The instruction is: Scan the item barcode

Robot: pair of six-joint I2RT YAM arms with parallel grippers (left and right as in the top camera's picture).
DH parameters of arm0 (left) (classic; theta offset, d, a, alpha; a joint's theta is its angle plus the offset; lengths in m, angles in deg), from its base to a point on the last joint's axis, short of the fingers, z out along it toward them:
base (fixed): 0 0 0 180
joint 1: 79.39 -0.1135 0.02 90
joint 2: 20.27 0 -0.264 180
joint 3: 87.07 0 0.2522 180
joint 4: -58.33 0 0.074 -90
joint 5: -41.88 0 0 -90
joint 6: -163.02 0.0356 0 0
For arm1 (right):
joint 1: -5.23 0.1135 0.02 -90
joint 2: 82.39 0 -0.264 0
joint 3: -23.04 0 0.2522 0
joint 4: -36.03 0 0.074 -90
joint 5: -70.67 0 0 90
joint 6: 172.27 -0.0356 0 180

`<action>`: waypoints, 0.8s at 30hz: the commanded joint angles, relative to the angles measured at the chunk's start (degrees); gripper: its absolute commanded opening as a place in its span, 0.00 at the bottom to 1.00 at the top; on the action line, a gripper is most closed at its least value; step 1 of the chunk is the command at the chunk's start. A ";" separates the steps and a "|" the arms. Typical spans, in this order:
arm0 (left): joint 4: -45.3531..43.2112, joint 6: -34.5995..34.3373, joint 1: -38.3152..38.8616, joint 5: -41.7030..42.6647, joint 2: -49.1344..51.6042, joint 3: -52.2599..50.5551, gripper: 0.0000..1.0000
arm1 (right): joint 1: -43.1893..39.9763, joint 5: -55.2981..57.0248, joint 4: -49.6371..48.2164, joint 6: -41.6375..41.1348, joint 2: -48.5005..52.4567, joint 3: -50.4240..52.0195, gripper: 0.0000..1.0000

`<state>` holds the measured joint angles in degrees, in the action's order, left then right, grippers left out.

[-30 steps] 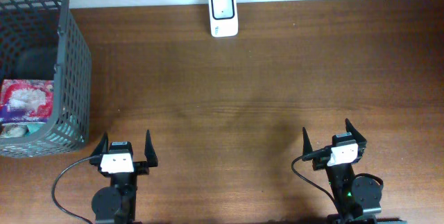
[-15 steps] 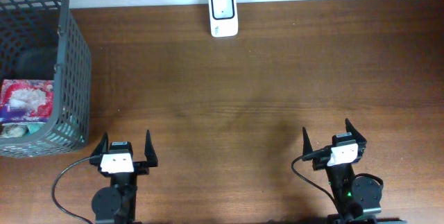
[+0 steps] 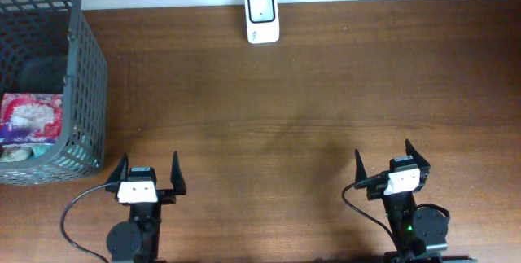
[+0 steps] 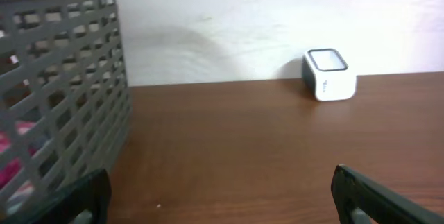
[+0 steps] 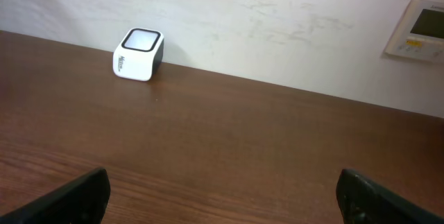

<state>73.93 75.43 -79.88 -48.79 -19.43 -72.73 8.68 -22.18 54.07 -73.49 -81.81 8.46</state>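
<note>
A pink and white packaged item (image 3: 32, 119) lies inside the grey mesh basket (image 3: 89, 67) at the far left, with other goods partly hidden beside it. A white barcode scanner (image 3: 262, 16) with a dark window stands at the table's back edge; it also shows in the left wrist view (image 4: 328, 74) and the right wrist view (image 5: 139, 54). My left gripper (image 3: 147, 171) rests open at the front left, right of the basket, holding nothing. My right gripper (image 3: 387, 156) rests open at the front right, also holding nothing. No barcode is visible.
The basket wall (image 4: 62, 106) rises close on the left of my left gripper. A white wall runs behind the table, with a wall-mounted control panel (image 5: 420, 30) at the right. Brown wood tabletop (image 3: 285, 116) spreads between the grippers and the scanner.
</note>
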 commanded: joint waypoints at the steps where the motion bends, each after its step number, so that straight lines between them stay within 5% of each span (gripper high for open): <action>1: -10.40 -0.85 -0.04 22.97 -0.44 -0.04 0.99 | 0.31 0.11 0.02 -0.63 -0.22 0.50 0.99; 5: -34.32 -2.99 -0.04 19.30 -0.44 0.63 0.99 | 0.31 0.09 0.02 -0.63 -0.22 0.50 0.99; 8: -31.19 -2.38 -0.04 7.87 1.49 11.37 0.99 | 0.31 0.09 0.02 -0.63 -0.22 0.50 0.99; 9: -25.59 -2.14 -0.04 5.03 3.80 16.79 0.99 | 0.31 0.09 0.02 -0.66 -0.22 0.50 0.99; 11: 5.20 1.51 -0.04 8.15 20.39 42.34 0.99 | 0.31 0.09 0.02 -0.63 -0.22 0.50 0.99; 13: 16.85 1.57 -0.04 17.42 31.61 55.17 0.99 | 0.31 0.09 0.02 -0.63 -0.22 0.50 0.99; 16: 21.92 -3.50 -0.04 12.20 47.28 71.41 0.99 | 0.31 0.09 0.02 -0.63 -0.22 0.50 0.99; 20: 68.02 -0.37 -1.18 8.50 86.29 125.26 0.99 | 0.31 0.09 0.02 -0.63 -0.22 0.50 0.99; 24: 74.75 -5.22 -12.76 6.84 102.31 148.54 0.99 | 0.31 0.11 0.02 -0.63 -0.22 0.50 0.99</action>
<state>148.84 73.97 -84.69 -40.22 79.95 68.47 8.68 -22.18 54.04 -73.52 -81.70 8.49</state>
